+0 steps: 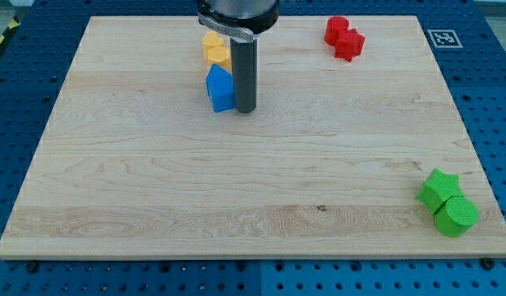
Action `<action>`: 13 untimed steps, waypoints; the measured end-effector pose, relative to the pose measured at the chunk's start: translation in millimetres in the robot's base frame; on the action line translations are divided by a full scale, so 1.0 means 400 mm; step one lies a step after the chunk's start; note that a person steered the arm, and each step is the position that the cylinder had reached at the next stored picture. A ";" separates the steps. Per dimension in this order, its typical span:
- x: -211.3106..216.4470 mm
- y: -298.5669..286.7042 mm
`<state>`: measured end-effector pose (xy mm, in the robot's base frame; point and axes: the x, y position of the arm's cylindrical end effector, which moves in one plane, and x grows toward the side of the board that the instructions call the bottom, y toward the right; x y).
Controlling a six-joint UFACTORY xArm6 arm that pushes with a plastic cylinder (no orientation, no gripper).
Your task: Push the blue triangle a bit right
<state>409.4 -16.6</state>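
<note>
My tip (246, 111) rests just right of the blue triangle (219, 89), upper centre of the table (236, 205). The tool is a bare rod, grasping nothing. It likely must circle to the block's left before pushing.

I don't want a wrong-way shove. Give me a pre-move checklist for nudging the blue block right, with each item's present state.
1. Blue block in view: ok.
2. My tip on the block's left side, for a rightward push: not ok; it is at the block's right edge.
3. Tip touching the block: cannot tell.
4. Bare board to the right of the block: ok.
5. Yellow block apart from the blue one: not ok; they touch or nearly so.
6. Red blocks and green blocks far from the path: ok.
</note>
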 end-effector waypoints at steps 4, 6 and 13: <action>0.040 -0.218; -0.058 -0.270; -0.088 -0.217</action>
<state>374.4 -103.3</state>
